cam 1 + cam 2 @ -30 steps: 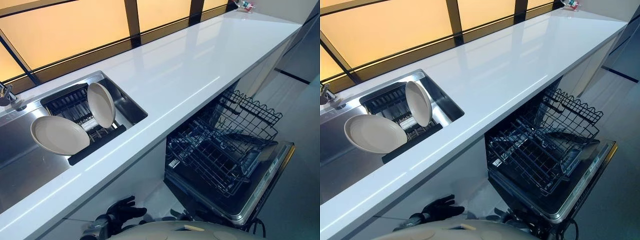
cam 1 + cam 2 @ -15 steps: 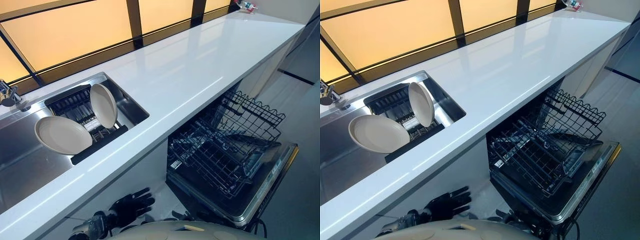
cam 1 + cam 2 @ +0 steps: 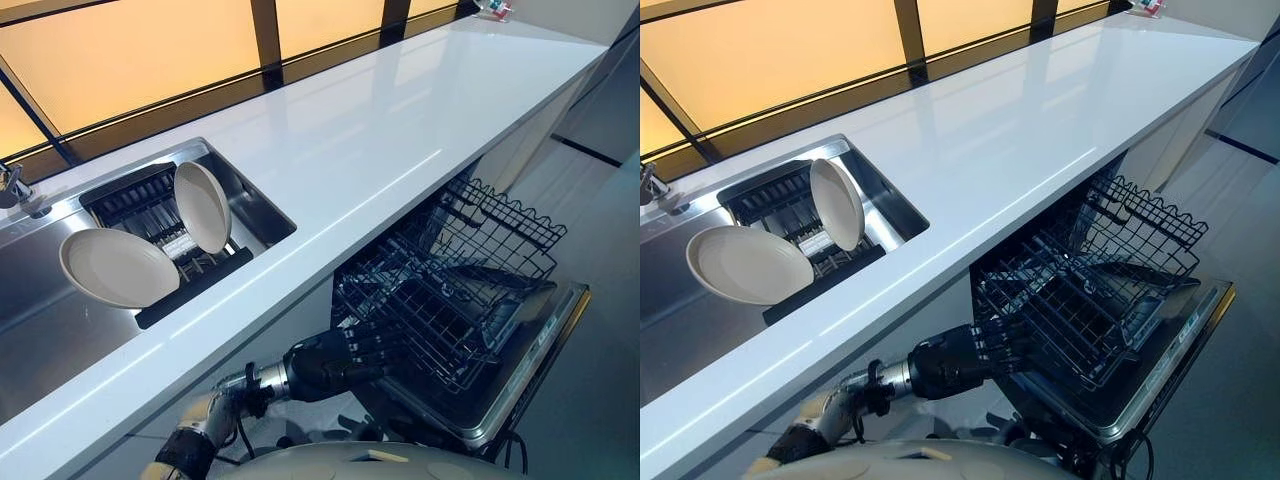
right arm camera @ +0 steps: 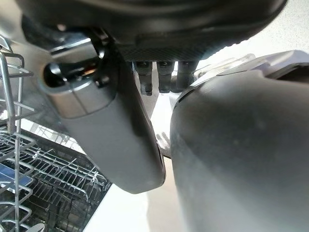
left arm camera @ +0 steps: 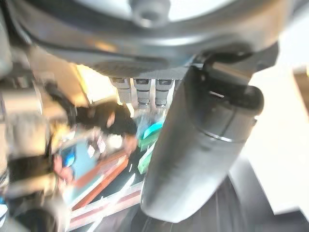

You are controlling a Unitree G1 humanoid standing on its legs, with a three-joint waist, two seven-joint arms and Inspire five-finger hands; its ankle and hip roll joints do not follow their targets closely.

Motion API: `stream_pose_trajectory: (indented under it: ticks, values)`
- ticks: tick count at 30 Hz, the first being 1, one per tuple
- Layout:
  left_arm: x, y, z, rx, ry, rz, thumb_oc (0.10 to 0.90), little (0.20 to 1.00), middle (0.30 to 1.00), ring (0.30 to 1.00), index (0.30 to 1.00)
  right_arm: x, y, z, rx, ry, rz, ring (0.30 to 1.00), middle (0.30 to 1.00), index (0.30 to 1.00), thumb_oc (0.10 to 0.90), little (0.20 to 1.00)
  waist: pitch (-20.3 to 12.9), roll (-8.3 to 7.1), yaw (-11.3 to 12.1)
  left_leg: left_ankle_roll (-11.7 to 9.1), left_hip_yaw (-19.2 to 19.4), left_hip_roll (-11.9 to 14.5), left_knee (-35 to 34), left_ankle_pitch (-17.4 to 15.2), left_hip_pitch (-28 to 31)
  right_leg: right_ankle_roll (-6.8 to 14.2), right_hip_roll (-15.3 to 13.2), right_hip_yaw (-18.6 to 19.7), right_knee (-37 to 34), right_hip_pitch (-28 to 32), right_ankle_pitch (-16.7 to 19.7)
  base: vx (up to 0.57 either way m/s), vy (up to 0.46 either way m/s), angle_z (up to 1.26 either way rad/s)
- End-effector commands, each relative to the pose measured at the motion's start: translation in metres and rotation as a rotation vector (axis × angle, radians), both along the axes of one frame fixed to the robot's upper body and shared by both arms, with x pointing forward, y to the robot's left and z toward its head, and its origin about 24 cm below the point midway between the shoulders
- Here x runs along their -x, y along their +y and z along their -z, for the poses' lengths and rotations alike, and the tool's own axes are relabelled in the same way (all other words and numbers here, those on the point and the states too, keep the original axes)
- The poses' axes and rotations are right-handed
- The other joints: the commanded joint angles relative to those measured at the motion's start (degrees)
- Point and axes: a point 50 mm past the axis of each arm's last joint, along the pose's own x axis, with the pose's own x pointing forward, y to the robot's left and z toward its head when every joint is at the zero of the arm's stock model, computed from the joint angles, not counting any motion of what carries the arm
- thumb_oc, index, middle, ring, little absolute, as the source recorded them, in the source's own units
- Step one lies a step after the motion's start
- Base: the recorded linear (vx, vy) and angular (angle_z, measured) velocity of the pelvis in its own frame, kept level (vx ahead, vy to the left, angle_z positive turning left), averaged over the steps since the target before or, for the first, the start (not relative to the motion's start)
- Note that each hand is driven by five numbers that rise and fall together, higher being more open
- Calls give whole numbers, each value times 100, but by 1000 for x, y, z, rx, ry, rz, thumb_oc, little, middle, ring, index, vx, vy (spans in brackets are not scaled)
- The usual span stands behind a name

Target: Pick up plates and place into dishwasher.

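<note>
Nothing loaded so far, by the look of it. Both plates, the flat one [image 3: 118, 268] and the upright one [image 3: 202, 207], sit in the sink [image 3: 255, 205] rack, up and off to the left of the left hand [image 3: 335, 362]. That hand hangs below the counter [image 3: 400, 130] with fingers relaxed, empty, right against the empty dishwasher rack [image 3: 450, 290]. Whole job is left, I'd say.

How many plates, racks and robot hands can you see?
Plates: 2, a large plate and a smaller plate in the sink drying rack
Racks: 2, that one and the dishwasher rack
Hands: 2, the left hand and the right hand
Total: 6
</note>
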Motion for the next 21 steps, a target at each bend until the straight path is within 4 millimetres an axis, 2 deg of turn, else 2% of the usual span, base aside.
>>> stream_pose_trajectory:
  ticks: [1, 4, 5, 7, 8, 11, 13, 15, 21]
  values:
    - [-25, -43, -95, 545, -160, 95, 800, 900, 900, 900, 900, -25, 15, -2, -57, -62, -40, 900, 900, 900, 800, 900, 69, 16, -58, 312, -216, -406, 27, -524, -35, 24, 390, 82, 138, 137, -246, 0, 0, 0]
    - [-26, -49, -130, 698, -214, 125, 800, 900, 900, 900, 900, -25, 18, -1, -58, -59, -38, 900, 900, 900, 800, 900, 51, -5, -88, 321, -215, -415, 27, -550, -20, 18, 394, 97, 115, 158, -238, 0, 0, 0]
    - [-27, -49, -150, 724, -261, 107, 800, 900, 900, 900, 900, -24, 21, -1, -59, -57, -39, 900, 900, 900, 800, 900, 45, -20, -108, 322, -211, -416, 27, -560, -10, 14, 395, 96, 112, 167, -237, 0, 0, 0]
    - [-34, -46, -169, 663, -404, -38, 800, 900, 900, 900, 900, -26, 25, -1, -59, -57, -47, 900, 900, 900, 800, 900, 42, -32, -134, 327, -204, -420, 27, -563, -9, 9, 396, 101, 113, 161, -235, 0, 0, 0]
    - [-37, -44, -172, 642, -440, -83, 800, 900, 900, 900, 900, -26, 26, -1, -60, -57, -48, 900, 900, 900, 800, 900, 43, -34, -139, 329, -204, -421, 27, -563, -9, 9, 395, 101, 111, 160, -234, 0, 0, 0]
    - [-48, -17, -188, 532, -693, -322, 800, 900, 900, 900, 900, -23, 27, 0, -53, -60, -37, 900, 900, 900, 800, 900, 27, -9, -125, 336, -231, -437, 27, -544, -27, 19, 399, 90, 87, 157, -234, 0, 0, 0]
    - [-50, 12, -206, 390, -963, -548, 800, 900, 900, 900, 900, -17, 25, 0, -46, -58, -17, 900, 900, 900, 800, 900, 17, 12, -80, 337, -267, -446, 27, -525, -42, 25, 390, 37, 73, 166, -249, 0, 0, 0]
    - [-50, 34, -221, 277, -1119, -724, 800, 900, 900, 900, 900, -11, 24, 0, -41, -53, -2, 900, 900, 900, 800, 900, 0, 32, -28, 334, -323, -462, 27, -505, -65, 32, 387, -8, 56, 172, -264, 0, 0, 0]
    - [-48, 95, -248, -39, -1333, -1176, 800, 900, 900, 900, 900, 1, 21, 2, -41, -40, 33, 900, 900, 900, 800, 900, -69, 47, 133, 324, -461, -498, 27, -470, -86, 19, 368, -154, 50, 215, -343, 9, -1, 6]
